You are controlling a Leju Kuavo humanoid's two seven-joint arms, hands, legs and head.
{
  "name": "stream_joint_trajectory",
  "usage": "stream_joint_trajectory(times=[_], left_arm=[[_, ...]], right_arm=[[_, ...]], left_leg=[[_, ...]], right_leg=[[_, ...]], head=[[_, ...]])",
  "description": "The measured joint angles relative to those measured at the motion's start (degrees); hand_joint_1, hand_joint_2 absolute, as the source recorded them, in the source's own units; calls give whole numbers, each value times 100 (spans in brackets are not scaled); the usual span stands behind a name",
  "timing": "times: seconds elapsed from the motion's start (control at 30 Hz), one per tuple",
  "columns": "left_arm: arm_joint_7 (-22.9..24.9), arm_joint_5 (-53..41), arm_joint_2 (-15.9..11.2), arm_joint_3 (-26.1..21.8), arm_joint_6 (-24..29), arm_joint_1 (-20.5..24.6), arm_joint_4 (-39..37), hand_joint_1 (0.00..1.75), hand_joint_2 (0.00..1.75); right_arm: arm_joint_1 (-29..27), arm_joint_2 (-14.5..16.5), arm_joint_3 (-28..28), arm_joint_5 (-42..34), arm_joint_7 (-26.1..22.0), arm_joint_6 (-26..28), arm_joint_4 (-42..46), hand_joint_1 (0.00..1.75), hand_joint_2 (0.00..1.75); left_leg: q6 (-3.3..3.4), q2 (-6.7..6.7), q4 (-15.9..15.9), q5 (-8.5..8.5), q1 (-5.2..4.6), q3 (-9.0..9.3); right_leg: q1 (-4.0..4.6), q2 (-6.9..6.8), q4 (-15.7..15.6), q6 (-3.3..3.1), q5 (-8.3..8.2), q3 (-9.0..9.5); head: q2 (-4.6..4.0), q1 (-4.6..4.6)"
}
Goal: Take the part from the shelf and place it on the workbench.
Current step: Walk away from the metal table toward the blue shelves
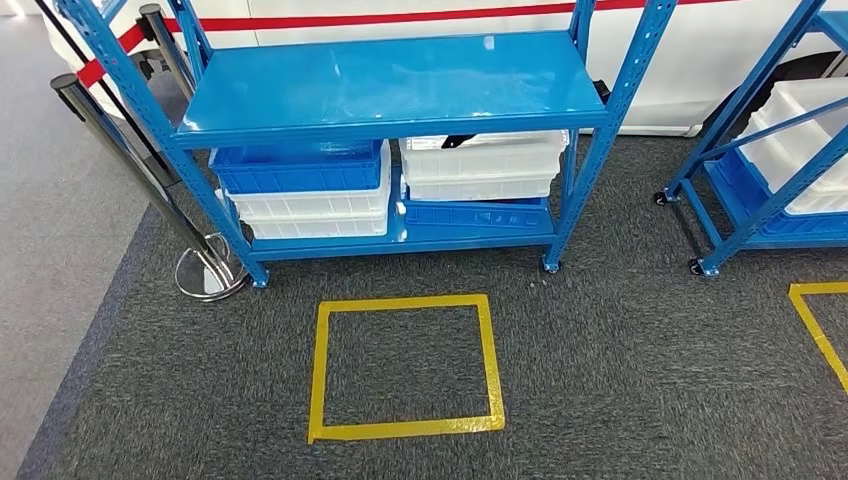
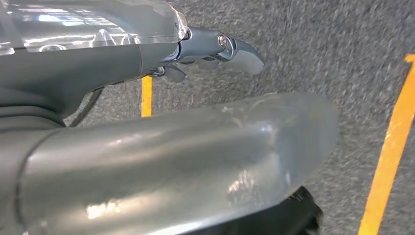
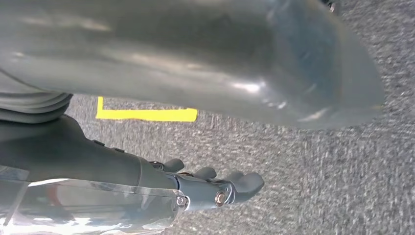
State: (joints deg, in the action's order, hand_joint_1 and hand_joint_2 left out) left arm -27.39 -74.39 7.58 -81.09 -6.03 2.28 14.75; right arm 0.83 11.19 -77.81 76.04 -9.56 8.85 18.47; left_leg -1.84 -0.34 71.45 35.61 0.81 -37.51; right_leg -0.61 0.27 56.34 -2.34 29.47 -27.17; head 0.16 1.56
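1. Grey carpet floor lies closest, right under both hanging arms; a yellow tape square is marked on it ahead of the hands, between them and the shelf.
2. Beyond the square stands the blue shelf, well ahead of both hands. Its top deck is bare and glossy; the lower deck carries the containers.
3. On the lower deck, ahead of the left hand, a blue bin sits on a white bin. Ahead of the right hand, a white crate sits on a blue tray.
4. A dark object shows at the rim of the white crate; that is probably the part, though too little is visible to be sure. What the other bins hold is hidden.
5. Left hand hangs over the carpet holding nothing, fingers lightly curled and apart.
6. Right hand hangs likewise, empty, fingers loosely bent.
7. My judgement: the step is the approach. Walk squarely into the tape square, stop facing the white crate, then bend low, since the top deck overhangs the bins and leaves little room to reach in.
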Motion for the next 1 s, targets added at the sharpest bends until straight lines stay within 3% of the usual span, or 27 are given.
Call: stream_joint_trajectory(times=[0.03, 0.13, 0.17, 0.2, 0.27, 0.3, 0.37, 0.43, 0.47, 0.5, 0.53, 0.57, 0.6, 0.67, 0.7, 0.77, 0.8, 0.87, 0.93, 1.0], left_arm=[[1, 0, -1, -2, 1, -6, 0, 0, 0], [4, -1, -8, -16, 2, -30, 0, 0, 0], [7, -3, -10, -21, 2, -36, 0, 0, 0], [10, -4, -12, -25, 2, -37, 0, 0, 0], [13, -6, -9, -30, 2, -32, 0, 0, 0], [13, -7, -8, -31, 2, -30, 0, 0, 0], [11, -9, -6, -32, 2, -21, 0, 0, 0], [11, -9, -11, -33, 2, -13, 0, 0, 0], [11, -8, -13, -34, 2, -15, 0, 0, 0], [12, -8, -13, -34, 2, -22, 0, 0, 0], [13, -8, -13, -36, 2, -29, 0, 0, 0], [13, -8, -12, -36, 2, -36, 0, 0, 0], [14, -8, -10, -38, 2, -43, 0, 0, 0], [15, -11, -7, -40, -1, -34, 0, 0, 0], [16, -13, -6, -42, -2, -21, 0, 0, 0], [18, -14, -9, -42, -2, 9, 0, 0, 0], [20, -14, -11, -42, -2, 17, 0, 0, 0], [23, -14, -15, -42, -1, 30, 0, 0, 0], [26, -14, -15, -42, -1, 27, 0, 0, 0], [28, -14, -14, -42, -1, 3, 0, 0, 0]], right_arm=[[-3, 1, -7, 0, 1, 0, 0, 0, 0], [-7, 9, -28, -4, 0, -5, 0, 0, 0], [-1, 13, -34, -7, 0, -9, 1, 0, 0], [11, 16, -39, -11, -1, -14, 1, 0, 0], [25, 17, -43, -18, 0, -16, 1, 0, 0], [31, 18, -44, -20, -1, -17, 0, 0, 0], [53, 18, -46, -20, -2, -19, 0, 0, 0], [58, 19, -47, -20, -3, -20, 0, 0, 0], [49, 19, -48, -20, -2, -20, 0, 0, 0], [38, 18, -49, -20, -2, -20, 0, 0, 0], [26, 17, -51, -20, -1, -20, 0, 0, 0], [15, 17, -52, -20, 0, -20, 0, 0, 0], [2, 17, -55, -20, 1, -20, 0, 0, 0], [-5, 17, -62, -22, 3, -20, 0, 0, 0], [1, 17, -65, -24, 4, -20, 1, 0, 0], [19, 20, -67, -29, 5, -26, 1, 0, 0], [21, 22, -68, -33, 5, -31, 1, 0, 0], [27, 26, -70, -41, 5, -43, 1, 0, 0], [27, 28, -75, -42, 5, -53, 2, 0, 0], [20, 32, -82, -42, 5, -62, 2, 0, 0]], left_leg=[[-11, 3, -236, -144, 9, -4], [41, 46, -1120, -1074, -6, 71], [80, 53, -1250, -1226, -23, 94], [124, 50, -1297, -1226, -36, 124], [232, 20, -1351, -1169, -39, 290], [282, 12, -1390, -1147, -32, 377], [345, 9, -1432, -1072, -26, 524], [373, 4, -1436, -943, -30, 654], [374, -6, -1436, -868, -32, 740], [369, -16, -1436, -793, -33, 831], [357, -26, -1436, -716, -33, 928], [340, -30, -1436, -632, -33, 1030], [320, -30, -1433, -550, -35, 1125], [256, -44, -1435, -396, -48, 1261], [218, -51, -1422, -359, -55, 1324], [145, -51, -1313, -381, -57, 1374], [118, -44, -1142, -429, -54, 1330], [63, -20, -591, -375, -40, 1007], [7, -8, 43, -41, -26, 527], [-11, -5, 277, 199, -16, 187]], right_leg=[[-10, 3, -2, 21, 76, 95], [-15, 3, 3, 111, 305, 310], [-11, 6, -9, 154, 361, 378], [-6, 8, 9, 204, 373, 437], [-14, 2, 133, 288, 323, 502], [-20, -2, 338, 315, 285, 424], [-32, -8, 975, 344, 398, 31], [-31, -8, 1544, 375, 758, -491], [-31, -9, 1650, 385, 928, -689], [-31, -9, 1597, 390, 986, -805], [-31, -10, 1428, 382, 919, -859], [-28, -12, 1140, 362, 671, -867], [-21, -19, 839, 334, 289, -860], [12, -28, 441, 271, -253, -819], [22, -22, 380, 239, -350, -794], [19, -1, 324, 171, -299, -673], [7, 5, 289, 134, -282, -604], [-8, 0, 246, 71, -220, -477], [-8, 1, 231, 43, -127, -389], [-9, 9, 227, 48, -22, -280]], head=[[0, 2], [-1, 8], [-1, 10], [-1, 9], [-1, -5], [-1, -20], [0, -47], [0, -59], [0, -61], [-1, -63], [-1, -64], [-1, -66], [-1, -65], [-1, -64], [-1, -65], [-1, -65], [-1, -64], [-1, -55], [-1, -46], [-1, -47]])
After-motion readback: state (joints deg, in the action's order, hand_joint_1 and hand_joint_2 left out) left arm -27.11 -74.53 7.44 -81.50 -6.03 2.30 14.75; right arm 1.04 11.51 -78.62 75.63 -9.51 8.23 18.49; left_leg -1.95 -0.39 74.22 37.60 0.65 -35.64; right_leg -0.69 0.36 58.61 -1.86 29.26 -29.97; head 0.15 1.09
